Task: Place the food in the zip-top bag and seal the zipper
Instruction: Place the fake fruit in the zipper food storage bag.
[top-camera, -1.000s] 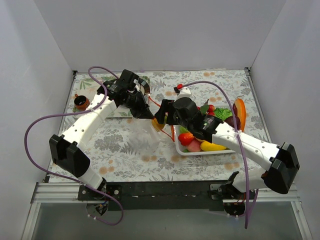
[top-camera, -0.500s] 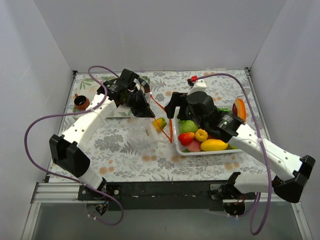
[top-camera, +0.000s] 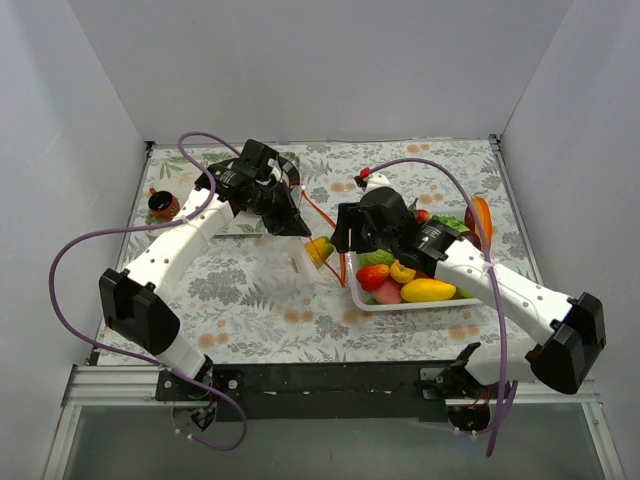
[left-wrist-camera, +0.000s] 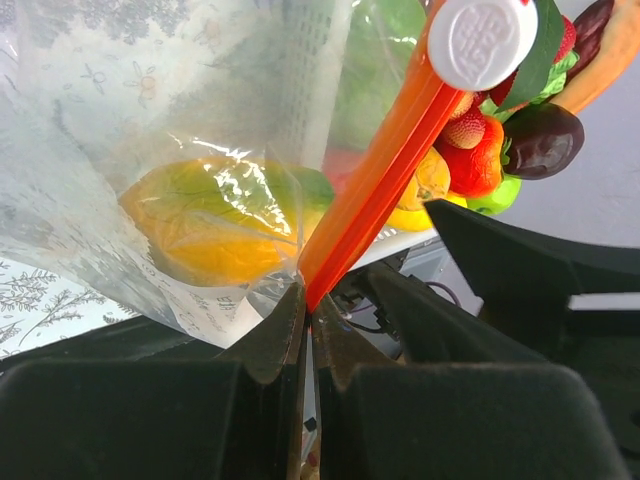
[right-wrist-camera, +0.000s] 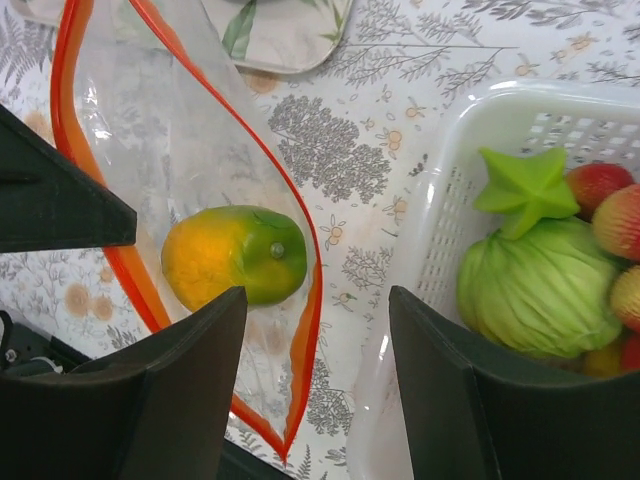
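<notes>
My left gripper (top-camera: 296, 228) is shut on the zipper (left-wrist-camera: 380, 180), the orange-red strip of the clear zip-top bag (top-camera: 280, 275), and holds the mouth open. In the left wrist view the jaws (left-wrist-camera: 308, 305) pinch the strip's end. An orange-green toy mango (top-camera: 320, 248) lies inside the bag mouth and also shows in the right wrist view (right-wrist-camera: 235, 255). My right gripper (right-wrist-camera: 315, 385) is open and empty above the gap between the bag and the white basket (right-wrist-camera: 440, 230). It shows in the top view (top-camera: 343, 238). The basket holds a green cabbage (right-wrist-camera: 540, 290), a star fruit (right-wrist-camera: 525, 185) and other food.
A small brown cup (top-camera: 162, 205) stands at the far left. A dark ring (top-camera: 290, 172) lies behind the left gripper. An orange and a purple toy vegetable (top-camera: 480, 222) lie in the basket's right end. White walls close the table on three sides.
My right gripper let go of the mango in the bag's mouth and drew back toward the basket. The left gripper kept its hold.
</notes>
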